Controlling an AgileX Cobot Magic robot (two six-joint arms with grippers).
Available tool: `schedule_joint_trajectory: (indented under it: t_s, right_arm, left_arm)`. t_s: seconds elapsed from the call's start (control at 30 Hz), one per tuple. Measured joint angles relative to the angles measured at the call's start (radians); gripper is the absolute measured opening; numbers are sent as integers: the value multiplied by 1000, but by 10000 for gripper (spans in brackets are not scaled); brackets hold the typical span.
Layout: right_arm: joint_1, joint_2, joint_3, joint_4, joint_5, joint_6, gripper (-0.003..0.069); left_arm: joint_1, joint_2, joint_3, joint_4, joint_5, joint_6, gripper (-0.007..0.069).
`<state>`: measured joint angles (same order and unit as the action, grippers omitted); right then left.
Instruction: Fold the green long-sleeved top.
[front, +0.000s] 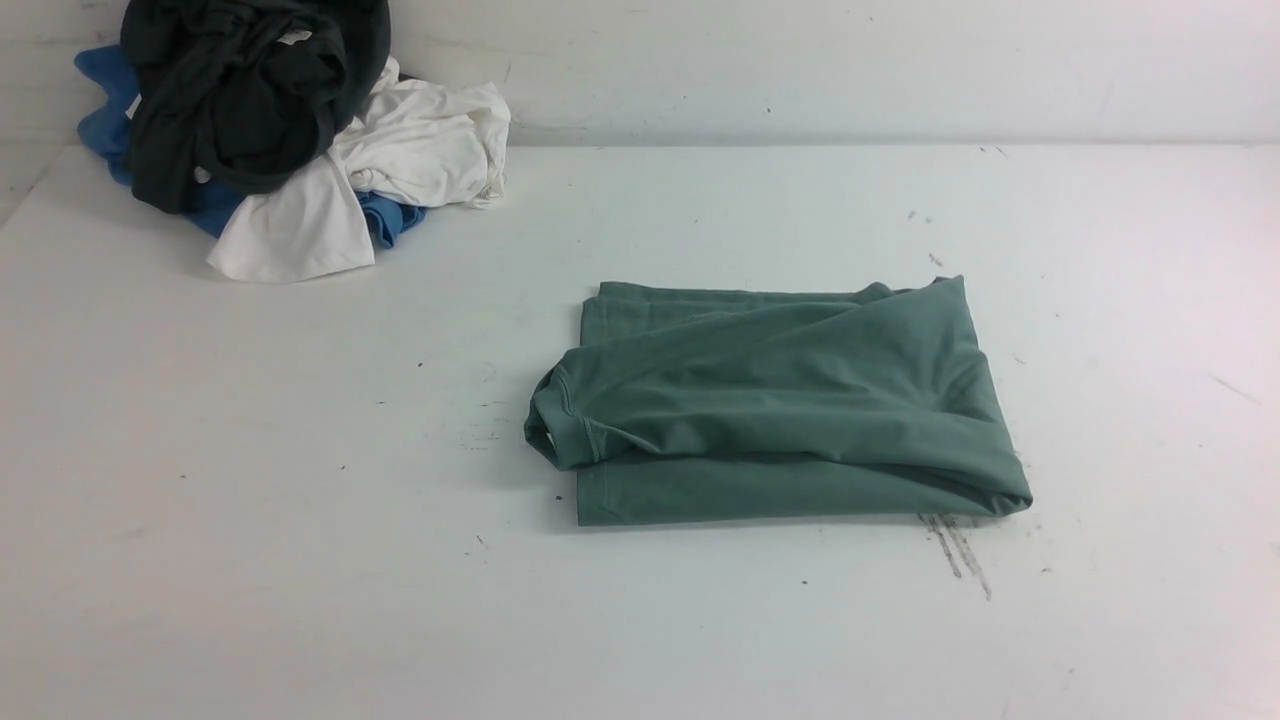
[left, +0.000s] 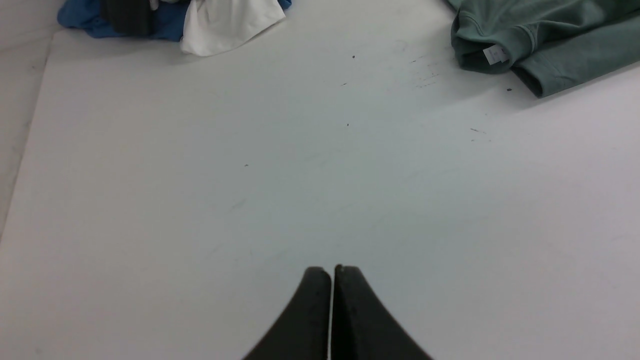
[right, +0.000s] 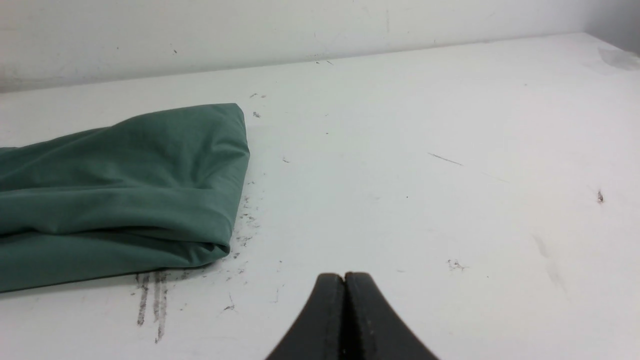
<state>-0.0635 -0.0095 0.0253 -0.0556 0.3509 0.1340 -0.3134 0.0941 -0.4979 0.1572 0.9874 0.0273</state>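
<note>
A white desk stands against a pale wall, its surface scuffed with dark streaks, the heaviest just beside the near right corner of the garment.

The green long-sleeved top lies near the middle of the desk, slightly right of centre, gathered into a compact rectangle. Its collar end, showing a white neck tag, faces the robot's left; a rounded fold forms the right edge. The upper layer sits diagonally creased rather than flat, and the left edges do not line up squarely.

At the far left corner lies a heap of other clothing: a dark charcoal garment on top of white garments and a blue garment, well apart from the top.

The left gripper hangs over bare desk, fingers pressed together and holding nothing. The right gripper is likewise closed and empty, near the top's right fold but not touching it.

Assessment: folding appears essentially complete.

Risks: the loose, bulging top layer could slide or spring open if either arm brushes it. Any further pinch might catch only one layer and drag the stack apart. Dragging across the scuffs could soil the fabric.
</note>
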Motion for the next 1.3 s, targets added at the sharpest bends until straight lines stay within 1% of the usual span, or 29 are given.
schedule_joint_trajectory:
  t_s: [0.73, 0.83, 0.93, 0.97, 1.07, 1.1, 1.13, 1.2, 1.23, 1.3]
  right_arm:
    - [0, 0, 0, 0, 0, 1, -14]
    - [0, 0, 0, 0, 0, 1, -14]
    - [0, 0, 0, 0, 0, 1, -14]
    - [0, 0, 0, 0, 0, 1, -14]
    - [0, 0, 0, 0, 0, 1, -14]
    - [0, 0, 0, 0, 0, 1, -14]
    - [0, 0, 0, 0, 0, 1, -14]
    - [0, 0, 0, 0, 0, 1, -14]
    - [0, 0, 0, 1, 0, 1, -14]
    - [0, 0, 0, 1, 0, 1, -14]
  left_arm:
    - [0, 0, 1, 0, -1, 0, -7]
    - [3, 0, 23, -9, -41, -15, -7]
    - [59, -8, 59, -70, -191, -45, -7]
    - [65, -10, 59, -73, -191, -45, -7]
    - [194, -51, 161, -96, -449, -27, -7]
    - [194, -51, 169, -97, -464, -27, -7]
    - [248, -76, 227, -110, -556, -10, -7]
    - [307, -95, 300, -144, -647, 10, -7]
    - [356, -104, 372, -193, -716, 27, -7]
    - [392, -104, 448, -239, -760, 42, -7]
